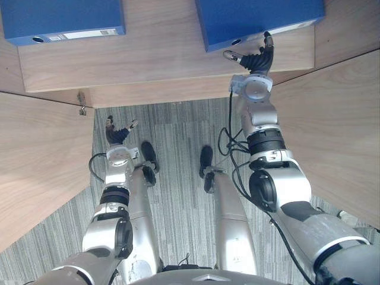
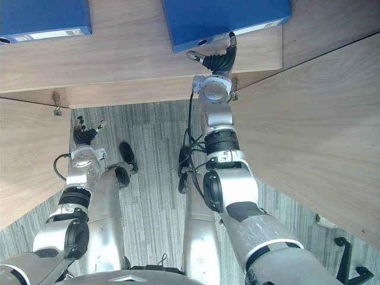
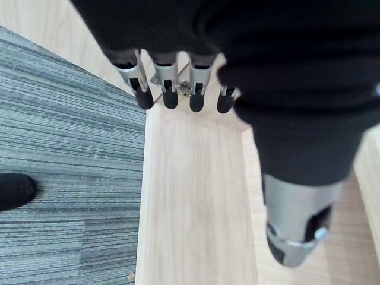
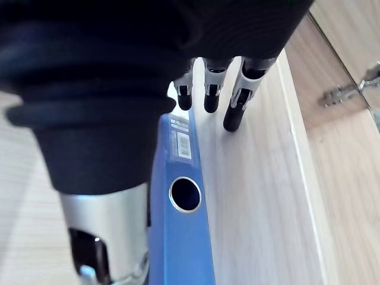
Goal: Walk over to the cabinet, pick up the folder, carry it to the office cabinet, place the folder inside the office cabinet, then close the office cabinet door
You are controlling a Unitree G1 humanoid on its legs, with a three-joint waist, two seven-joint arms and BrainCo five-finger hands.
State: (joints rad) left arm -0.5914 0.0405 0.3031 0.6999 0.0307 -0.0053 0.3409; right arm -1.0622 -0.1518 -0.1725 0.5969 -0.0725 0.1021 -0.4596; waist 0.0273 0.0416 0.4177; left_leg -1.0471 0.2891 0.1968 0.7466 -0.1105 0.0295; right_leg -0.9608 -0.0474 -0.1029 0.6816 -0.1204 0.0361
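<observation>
Blue folder (image 1: 255, 18) lies on the cabinet shelf (image 1: 166, 53). Our right hand (image 1: 258, 59) is at its spine with fingers (image 4: 233, 119) wide, holding nothing, and our left hand (image 1: 117, 135) hangs relaxed. We judge that closing the door (image 1: 338, 119) is left.

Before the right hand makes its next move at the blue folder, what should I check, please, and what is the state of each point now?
1. Right hand at the spine of the right blue folder: ok.
2. Fingers closed on that folder: not ok, they are straight.
3. Fingers touching the folder: cannot tell.
4. Folder flat on the shelf: ok.
5. Left door and right door swung open: ok.
6. Left hand free, open, low by the left door: ok.
</observation>
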